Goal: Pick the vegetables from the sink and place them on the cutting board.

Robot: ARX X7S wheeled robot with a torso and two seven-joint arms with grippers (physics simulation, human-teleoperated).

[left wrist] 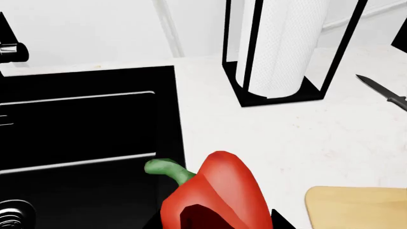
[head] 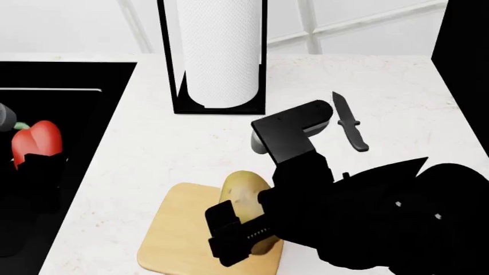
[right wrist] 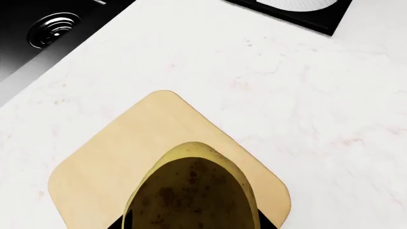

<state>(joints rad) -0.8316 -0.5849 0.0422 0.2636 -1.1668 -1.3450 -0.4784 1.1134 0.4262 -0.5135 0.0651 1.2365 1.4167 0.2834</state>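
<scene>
My left gripper (head: 34, 169) is shut on the red bell pepper (head: 36, 141), which hangs above the black sink (head: 46, 74) near its right rim. In the left wrist view the pepper (left wrist: 213, 191) fills the space between the jaws, its green stem pointing at the basin (left wrist: 83, 138). My right gripper (head: 238, 229) is shut on the tan speckled potato (head: 246, 197), held over the pale wooden cutting board (head: 180, 235). The right wrist view shows the potato (right wrist: 190, 191) above the board (right wrist: 114, 157). I cannot tell whether it touches the board.
A paper towel roll in a black frame (head: 220, 57) stands at the back of the white counter (head: 153, 143). A black knife (head: 350, 123) lies to its right. The sink drain (right wrist: 54, 28) is in view, as is the faucet (left wrist: 13, 50).
</scene>
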